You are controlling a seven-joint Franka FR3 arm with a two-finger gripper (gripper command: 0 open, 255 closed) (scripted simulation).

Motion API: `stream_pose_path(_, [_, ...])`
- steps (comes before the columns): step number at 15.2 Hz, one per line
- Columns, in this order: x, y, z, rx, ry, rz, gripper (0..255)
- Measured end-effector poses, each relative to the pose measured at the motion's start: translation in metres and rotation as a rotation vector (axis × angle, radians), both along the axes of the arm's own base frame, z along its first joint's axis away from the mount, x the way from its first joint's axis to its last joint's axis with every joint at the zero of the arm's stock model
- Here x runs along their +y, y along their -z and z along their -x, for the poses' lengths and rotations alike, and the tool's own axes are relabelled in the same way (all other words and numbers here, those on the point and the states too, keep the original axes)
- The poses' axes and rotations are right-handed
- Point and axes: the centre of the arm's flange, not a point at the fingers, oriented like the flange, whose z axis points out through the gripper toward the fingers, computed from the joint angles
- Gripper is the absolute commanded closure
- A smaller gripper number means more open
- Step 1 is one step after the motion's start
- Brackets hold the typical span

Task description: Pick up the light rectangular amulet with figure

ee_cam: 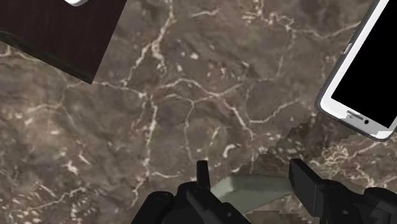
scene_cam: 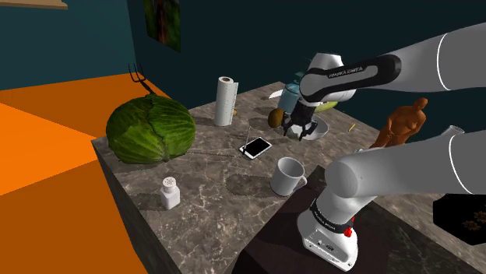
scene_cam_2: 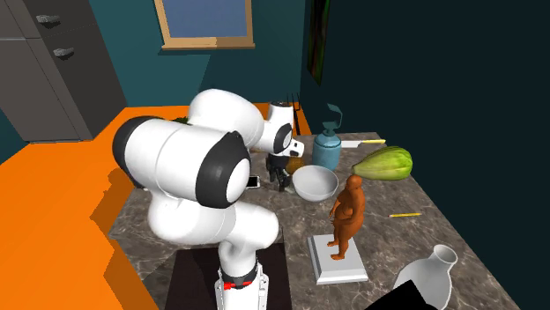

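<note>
The amulet (ee_cam: 245,193) is a pale grey-green flat slab; its figure side is hidden. It spans the gap between my two black fingers in the wrist view, and my gripper (ee_cam: 254,180) is shut on it, above the dark marble counter (ee_cam: 159,108). From the shoulder view my gripper (scene_cam: 300,129) hangs over the counter just past the white-framed phone (scene_cam: 255,146), near a pale bowl. In the second exterior view the gripper (scene_cam_2: 280,179) sits left of that bowl (scene_cam_2: 315,183).
A big green cabbage (scene_cam: 150,130), a paper towel roll (scene_cam: 225,100), a white mug (scene_cam: 287,176) and a shaker (scene_cam: 170,192) stand on the counter. A brown figurine (scene_cam_2: 346,216), a green squash (scene_cam_2: 384,164), a blue bottle (scene_cam_2: 327,148) and a white vase (scene_cam_2: 427,273) crowd the other side.
</note>
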Motion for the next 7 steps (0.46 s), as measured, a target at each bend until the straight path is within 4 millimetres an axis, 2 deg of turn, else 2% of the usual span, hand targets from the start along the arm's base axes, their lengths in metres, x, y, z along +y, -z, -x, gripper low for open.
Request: stream_pose_path(7, [0.001, -0.035, 0.0, 0.0, 0.0, 0.0, 255])
